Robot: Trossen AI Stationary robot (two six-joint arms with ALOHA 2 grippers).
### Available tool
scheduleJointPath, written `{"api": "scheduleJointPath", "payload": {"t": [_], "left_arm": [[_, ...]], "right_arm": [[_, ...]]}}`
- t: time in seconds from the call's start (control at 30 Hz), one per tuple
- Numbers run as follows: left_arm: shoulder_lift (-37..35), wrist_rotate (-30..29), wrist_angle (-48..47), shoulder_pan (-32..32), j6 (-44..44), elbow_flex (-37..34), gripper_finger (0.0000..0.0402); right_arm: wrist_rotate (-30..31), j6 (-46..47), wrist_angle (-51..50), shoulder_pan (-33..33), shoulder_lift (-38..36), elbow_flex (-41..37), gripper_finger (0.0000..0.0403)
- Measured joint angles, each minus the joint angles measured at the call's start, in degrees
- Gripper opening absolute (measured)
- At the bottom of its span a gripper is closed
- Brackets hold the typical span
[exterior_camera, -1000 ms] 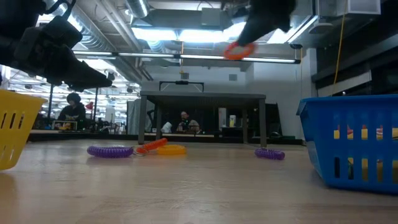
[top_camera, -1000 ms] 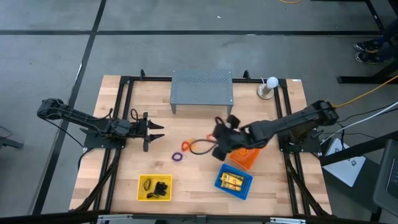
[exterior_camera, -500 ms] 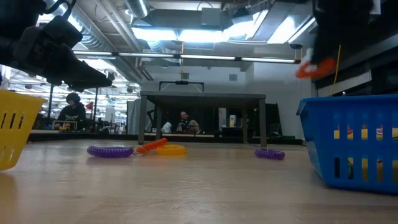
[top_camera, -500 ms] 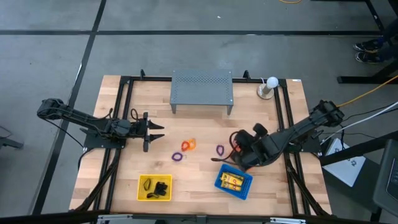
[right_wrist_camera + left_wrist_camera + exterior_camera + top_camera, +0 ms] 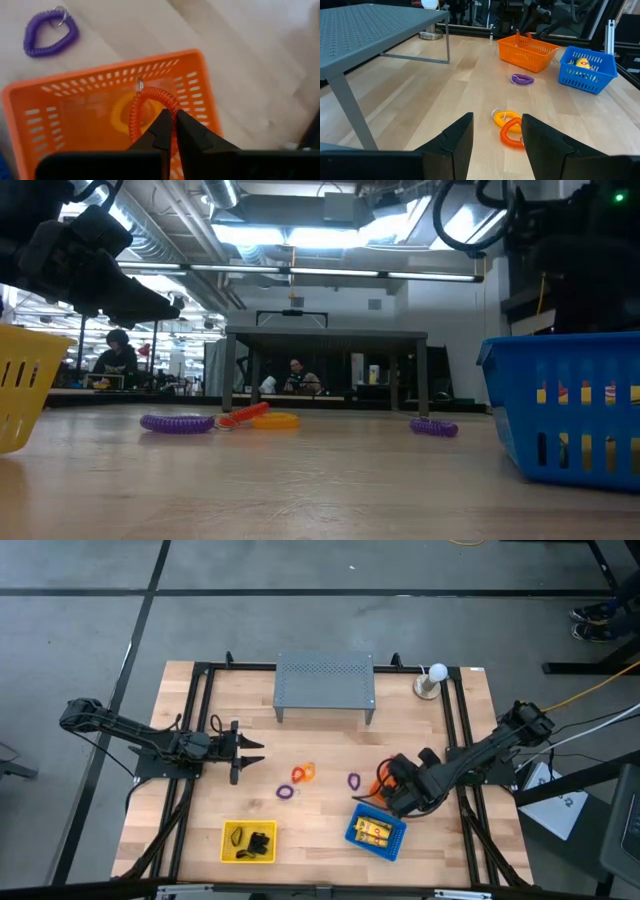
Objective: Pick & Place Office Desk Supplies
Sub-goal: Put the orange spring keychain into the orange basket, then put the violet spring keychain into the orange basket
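Note:
My right gripper (image 5: pixel 174 124) is above the orange basket (image 5: pixel 60 105), shut on an orange coiled loop (image 5: pixel 150 95). A yellow loop (image 5: pixel 120 112) lies in that basket. In the high view the right gripper (image 5: pixel 392 782) covers most of the basket. On the table lie an orange and a yellow loop (image 5: pixel 303 773), with one purple loop (image 5: pixel 286 792) on their near side and another (image 5: pixel 354 781) toward the right. My left gripper (image 5: pixel 252 751) is open above the table's left half and touches nothing. Black clips lie in the yellow basket (image 5: pixel 231 852), yellow packets in the blue basket (image 5: pixel 355 833). My right gripper pinches the orange loop's coil (image 5: pixel 170 103) between its two fingers, on the side away from the loop's small metal ring (image 5: pixel 139 86). The fingers come from above, pointing down. The loop is over the orange basket's inside; whether it touches the basket floor I cannot tell.
The grey perforated shelf (image 5: pixel 324 683) stands at the far edge, with a white ball on a stand (image 5: pixel 433 680) to its right. In the low view the blue basket (image 5: pixel 570 420) stands close on the right and the yellow basket (image 5: pixel 20 395) on the left.
My right gripper has carried the orange loop from over the table's middle toward the right and near edges, and has come down over the orange basket. The loop has dropped out of sight in the low view. My left arm has kept still.

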Motion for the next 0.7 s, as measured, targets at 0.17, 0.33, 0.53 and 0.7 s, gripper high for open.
{"api": "scheduleJointPath", "payload": {"t": [0.17, 0.33, 0.53, 0.7], "left_arm": [[0.0, -0.02, -0.02, 0.0, 0.02, 0.0, 0.0161], [0.0, -0.02, -0.02, 0.0, 0.04, 0.0, 0.0161], [0.0, -0.02, -0.02, 0.0, 0.04, 0.0, 0.0161], [0.0, -0.04, -0.04, 0.0, 0.06, 0.0, 0.0161]], "right_arm": [[-1.89, -0.1, 5.14, 0.0, 0.0, -2.69, 0.0025], [-1.06, 1.47, 3.51, -0.19, 0.0, -3.15, 0.0046], [-0.09, 0.21, -1.71, -0.26, -0.26, 0.78, 0.0119], [4.24, -1.43, -3.26, -0.26, -0.26, 4.91, 0.0171]]}}
